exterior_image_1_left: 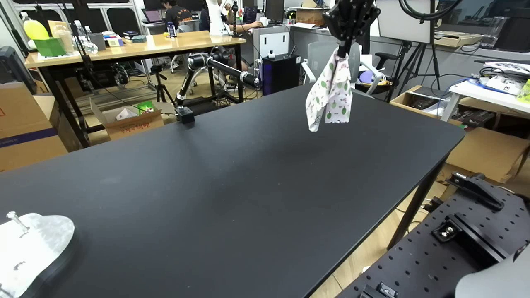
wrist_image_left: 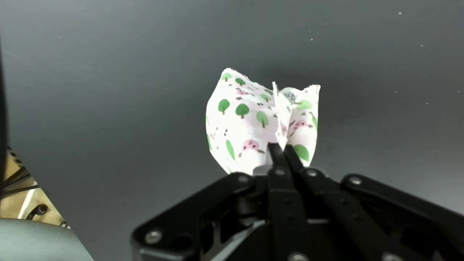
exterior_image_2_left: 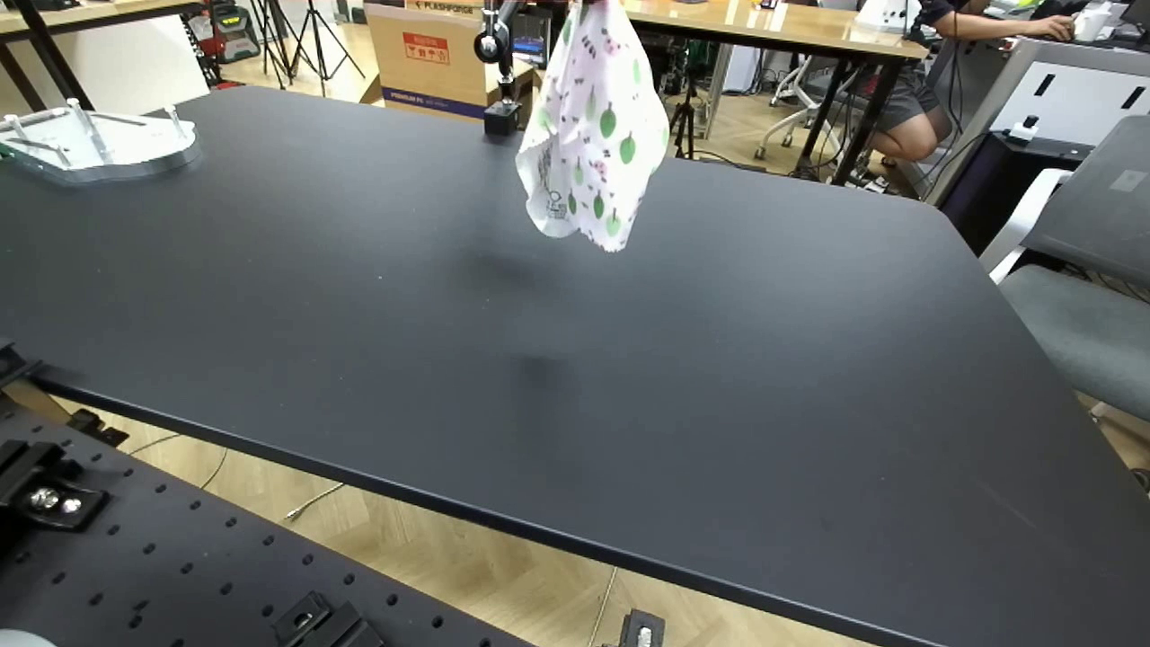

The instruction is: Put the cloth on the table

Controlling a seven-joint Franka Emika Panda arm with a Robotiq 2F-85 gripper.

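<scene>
Currently your gripper point(wrist_image_left: 282, 148) pinches the cloth point(exterior_image_1_left: 340, 89) by its upper end, the jaws drawn close together on it. You have it hanging in loose folds above the black table point(exterior_image_1_left: 232, 182), its lower edges clear of the surface in both exterior views. Your wrist view shows you green trees and pink figures printed on its white ground. Well apart from it, a white, peg-studded panel point(exterior_image_2_left: 135, 150) lies on the same table, and a gray chair point(exterior_image_2_left: 1098, 211) stands beside the table's edge.

Tool point(wrist_image_left: 281, 147) hides pt. of cloth point(wrist_image_left: 237, 121), wrist view.
</scene>
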